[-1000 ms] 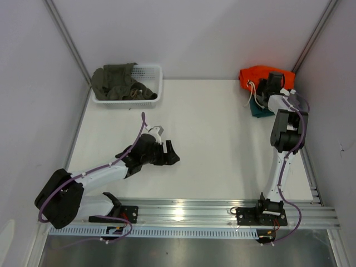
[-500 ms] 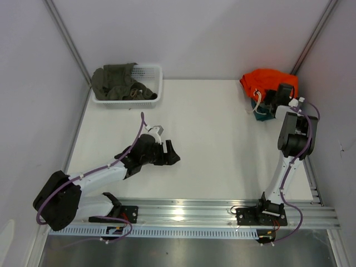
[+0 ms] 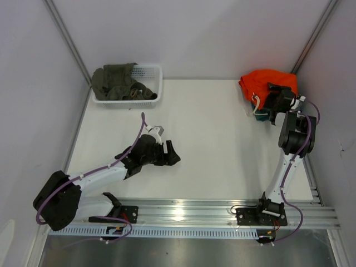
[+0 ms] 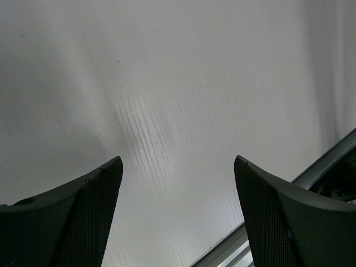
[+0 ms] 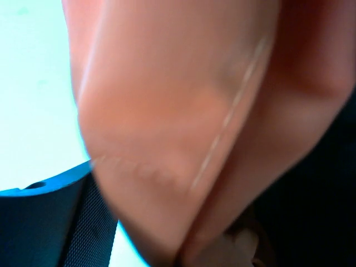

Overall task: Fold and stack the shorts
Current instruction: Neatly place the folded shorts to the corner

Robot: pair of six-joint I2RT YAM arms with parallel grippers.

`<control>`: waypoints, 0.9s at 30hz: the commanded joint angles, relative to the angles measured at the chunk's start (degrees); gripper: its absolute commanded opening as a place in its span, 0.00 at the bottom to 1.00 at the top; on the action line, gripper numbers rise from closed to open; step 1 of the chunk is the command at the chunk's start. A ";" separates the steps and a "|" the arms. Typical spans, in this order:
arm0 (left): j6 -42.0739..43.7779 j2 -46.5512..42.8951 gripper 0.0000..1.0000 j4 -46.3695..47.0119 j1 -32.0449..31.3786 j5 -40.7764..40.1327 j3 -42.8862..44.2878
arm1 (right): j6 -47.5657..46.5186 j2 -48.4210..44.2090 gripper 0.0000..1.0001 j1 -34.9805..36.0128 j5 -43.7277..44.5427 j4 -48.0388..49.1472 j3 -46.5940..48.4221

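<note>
shorts heaped far right corner, fabric bunched against right gripper jaws

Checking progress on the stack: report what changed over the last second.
The right gripper pulled back from atop the shorts toward their near side, its arm swinging right; more orange now shows. Whether it holds cloth is unclear. The left gripper, open over the table, and the basket stayed put.

The shorts are being spread wider over the far-right corner; the right gripper is being pulled back nearer, possibly being opened (wrist view blurred).
</note>
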 commanded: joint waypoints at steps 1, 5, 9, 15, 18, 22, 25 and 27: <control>-0.27 -0.99 0.84 0.57 -0.46 -0.75 0.25 | -3.14 4.02 0.77 -2.19 -1.94 5.54 1.89; -0.27 -0.02 0.84 0.75 -0.55 -0.66 0.70 | -4.45 5.43 0.78 -2.63 -3.00 4.84 4.53; -0.27 0.85 0.84 0.92 -0.55 -0.48 0.52 | -4.89 8.33 0.77 -2.81 -5.45 4.84 8.57; -0.10 2.00 0.84 0.75 -0.55 -0.66 1.75 | -5.60 13.60 0.75 -1.41 -7.04 -0.16 17.62; -0.18 2.44 0.84 0.66 -0.55 -0.74 2.19 | -5.78 15.80 0.63 -0.71 -7.39 -1.31 21.05; -0.10 2.79 0.84 0.48 -0.55 -0.92 2.37 | -4.37 17.47 0.34 0.09 -7.31 -1.41 23.08; -0.10 3.05 0.84 0.39 -0.55 -0.83 2.54 | -3.49 16.95 0.21 0.35 -7.22 -1.76 23.61; -0.19 3.32 0.84 0.74 -0.55 -0.57 2.63 | -3.40 16.07 0.16 0.70 -6.96 -2.19 23.70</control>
